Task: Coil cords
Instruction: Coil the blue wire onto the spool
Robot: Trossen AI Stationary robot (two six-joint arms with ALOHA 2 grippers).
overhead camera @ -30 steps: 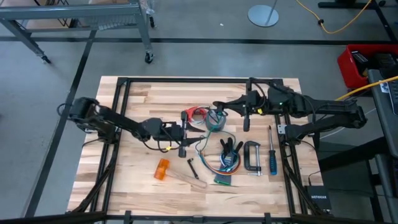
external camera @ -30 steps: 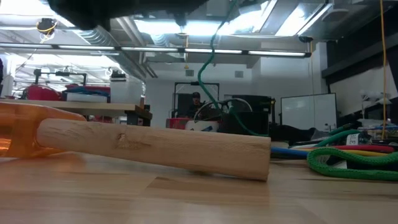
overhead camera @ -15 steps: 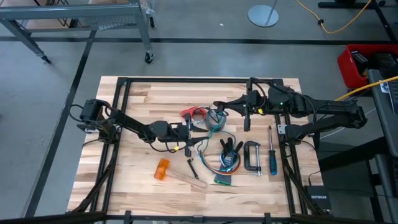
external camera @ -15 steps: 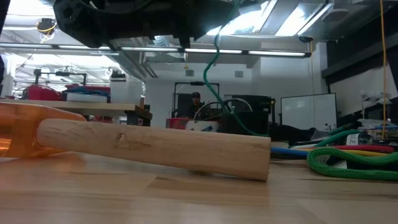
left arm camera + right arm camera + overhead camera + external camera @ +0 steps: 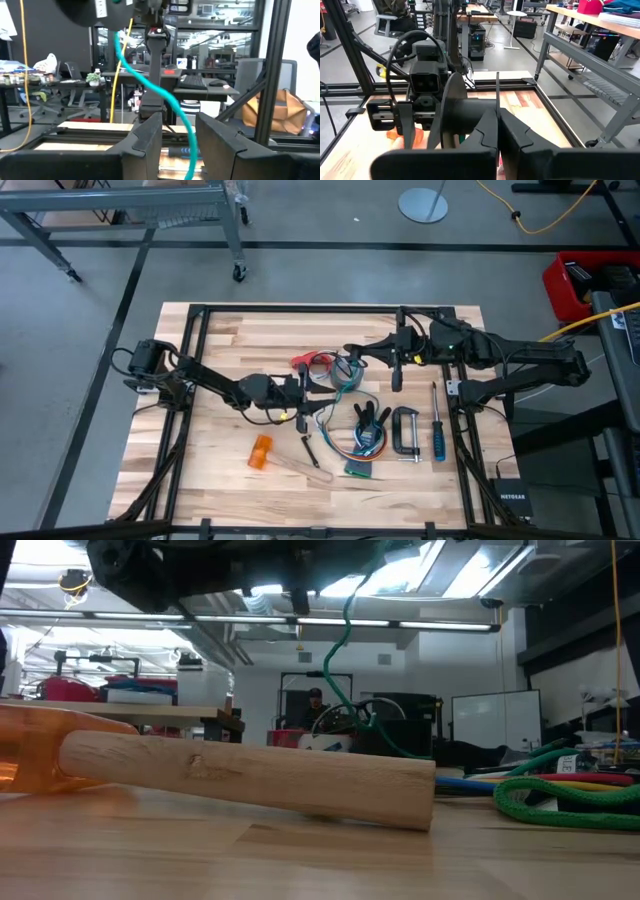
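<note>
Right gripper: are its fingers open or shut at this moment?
Shut. In its wrist view the right gripper shows its two dark fingers pressed together with no gap; the rim of a black spool is held between them.

Cords (image 5: 322, 365) lie mid-table (image 5: 220, 340), between left claw (image 5: 303, 392) and right claw (image 5: 352, 350).

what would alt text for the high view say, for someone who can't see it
Seen from above, two dark robot arms meet over a tangle of cords mid-table: the left gripper open, the right gripper shut. A black C-clamp, a blue screwdriver and an orange-headed wooden tool lie nearby.
</note>
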